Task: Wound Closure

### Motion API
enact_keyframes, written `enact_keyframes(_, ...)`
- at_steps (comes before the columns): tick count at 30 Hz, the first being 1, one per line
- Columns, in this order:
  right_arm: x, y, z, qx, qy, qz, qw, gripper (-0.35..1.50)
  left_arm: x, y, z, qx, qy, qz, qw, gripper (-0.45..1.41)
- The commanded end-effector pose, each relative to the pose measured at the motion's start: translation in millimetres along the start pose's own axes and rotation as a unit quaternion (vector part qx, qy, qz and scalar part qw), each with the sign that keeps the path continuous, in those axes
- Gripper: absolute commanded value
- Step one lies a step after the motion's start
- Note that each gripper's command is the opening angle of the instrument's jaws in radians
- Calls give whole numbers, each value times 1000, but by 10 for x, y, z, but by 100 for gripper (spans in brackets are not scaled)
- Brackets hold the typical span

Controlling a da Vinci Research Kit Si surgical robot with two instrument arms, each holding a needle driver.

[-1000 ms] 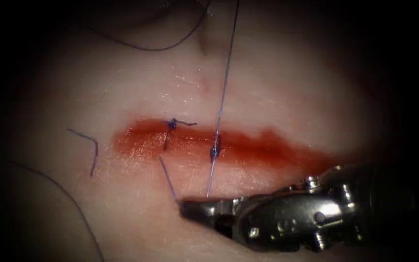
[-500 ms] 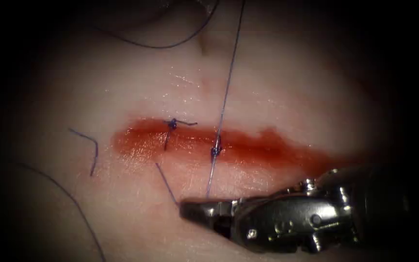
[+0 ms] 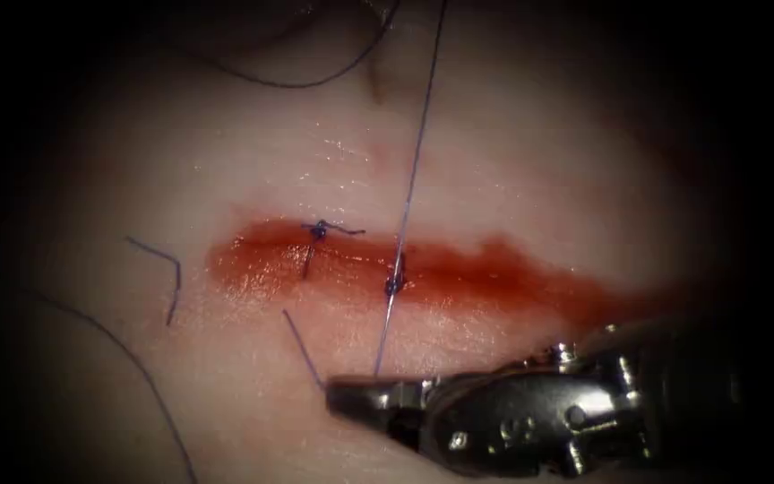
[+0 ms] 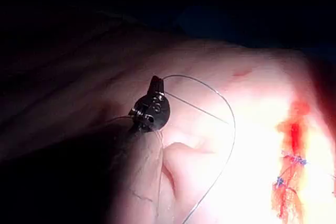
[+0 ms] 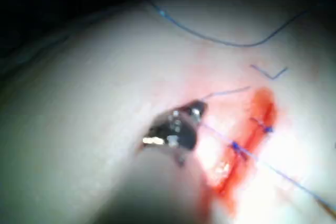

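My silver-grey steel right tool sits against pale pink tissue, beside violet-blue thread, darker blue knots and glossy orange-red fluid along the cut.

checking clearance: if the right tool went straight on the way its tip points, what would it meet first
The right tool, jaws shut on the thread, points to the endoscope view's left. First in line looks like bare tissue, then the loose thread strand; depth is unclear.

We see the right tool in shiny, scuffed metal. Just above its tip, the tissue looks moist and smooth, the red fluid glossy, the thread thin and matt.
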Motion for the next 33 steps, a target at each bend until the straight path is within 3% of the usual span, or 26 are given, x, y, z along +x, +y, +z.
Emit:
enact_keyframes(1,4,-5,2,-1,1,18,1000,-35,1,6,6,-5,6,0,1000,-45)
enact_keyframes(2,7,-4,0,-3,0,31,1000,-8,3,8,4,-5,8,-1,1000,-45)
enact_keyframes(3,11,-3,-5,-7,4,39,999,34,5,11,2,-7,11,-3,1000,-45)
enact_keyframes(4,14,-3,-9,-9,8,45,999,57,10,15,-2,-9,16,-5,1000,-45)
enact_keyframes(7,22,0,-29,-10,10,85,996,88,24,24,-15,-11,28,-13,999,-45)
enact_keyframes(13,29,17,-77,-36,0,145,989,103,63,39,-58,-17,49,-16,999,-45)
enact_keyframes(17,21,46,-103,-73,35,223,972,103,115,53,-107,-23,69,-8,997,-45)
enact_keyframes(22,5,73,-91,-104,40,270,956,99,161,66,-135,-28,82,0,996,-45)
enact_keyframes(24,-7,87,-80,-112,38,301,946,108,183,74,-144,-33,86,5,996,-45)
enact_keyframes(30,-22,105,-50,-130,53,349,927,114,210,86,-154,-39,94,13,995,-45)
enact_keyframes(33,-27,119,-35,-134,65,365,919,114,210,90,-153,-39,95,14,995,-45)
